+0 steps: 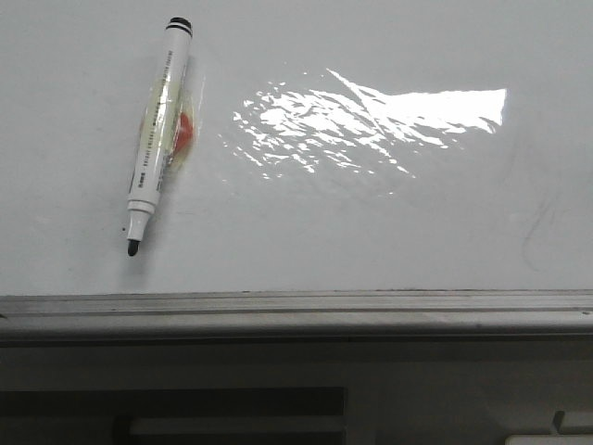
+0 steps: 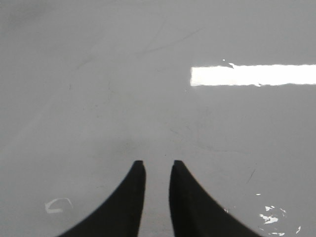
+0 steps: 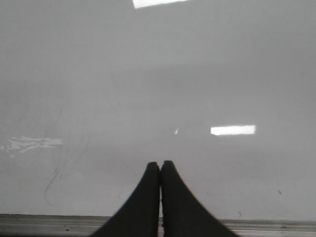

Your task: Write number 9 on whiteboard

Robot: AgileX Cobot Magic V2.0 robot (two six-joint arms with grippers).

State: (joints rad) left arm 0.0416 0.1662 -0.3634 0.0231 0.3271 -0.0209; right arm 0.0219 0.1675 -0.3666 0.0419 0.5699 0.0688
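The whiteboard (image 1: 371,232) is glossy white with glare and faint grey smudges; its grey frame edge (image 1: 296,311) runs along the near side. No drawn number 9 shows in any view. A white marker (image 1: 157,130) with a black uncapped tip lies on the board at the left, tip toward the frame, beside a small orange and clear piece. Neither gripper shows in the front view. My left gripper (image 2: 158,164) hangs over bare board with a narrow gap between its fingers, holding nothing. My right gripper (image 3: 161,163) is shut and empty over the board near its frame (image 3: 49,224).
A bright glare patch (image 1: 371,116) covers the board's middle. Faint grey scribble marks (image 1: 537,227) sit at the board's right. Below the frame there is dark structure with a pale bar (image 1: 232,426).
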